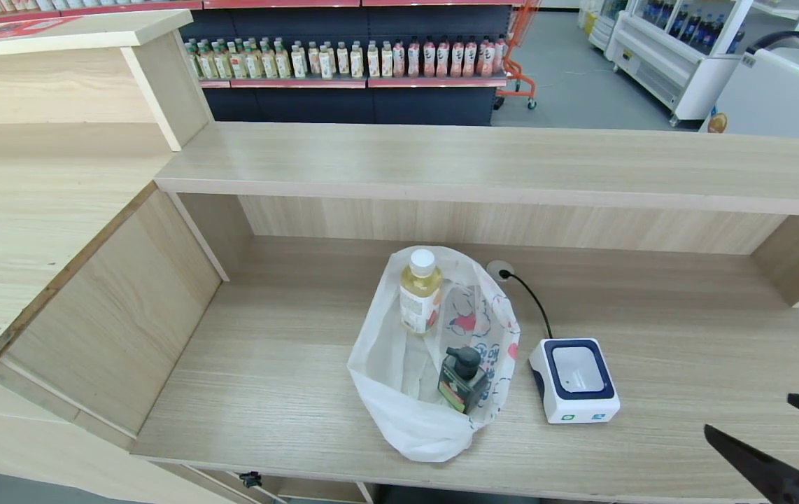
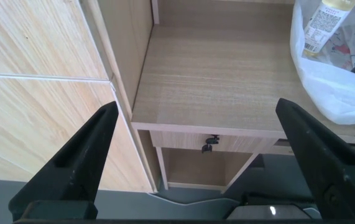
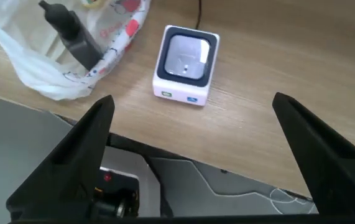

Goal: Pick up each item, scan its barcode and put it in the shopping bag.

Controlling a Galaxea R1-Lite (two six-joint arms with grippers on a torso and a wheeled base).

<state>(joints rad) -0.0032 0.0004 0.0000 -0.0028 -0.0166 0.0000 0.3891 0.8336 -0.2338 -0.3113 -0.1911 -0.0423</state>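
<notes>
Checkout counter (image 1: pixel 686 336), closing stage. The shopping bag (image 1: pixel 380 371) is set just beside the scanner (image 1: pixel 574 378) — a tea bottle (image 1: pixel 420 294) and a dark pump bottle (image 1: pixel 462 381) are held inside it. The right gripper (image 1: pixel 749 413) is shown spread and empty near the counter's front right, and the left gripper (image 2: pixel 196 107), likewise spread, off its front left corner. Packing is judged done — next, only a check for unscanned items is called for.

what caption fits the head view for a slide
Bottle and pump dispenser in the shopping bag beside the scanner, open right claw at the edge of the counter
</notes>
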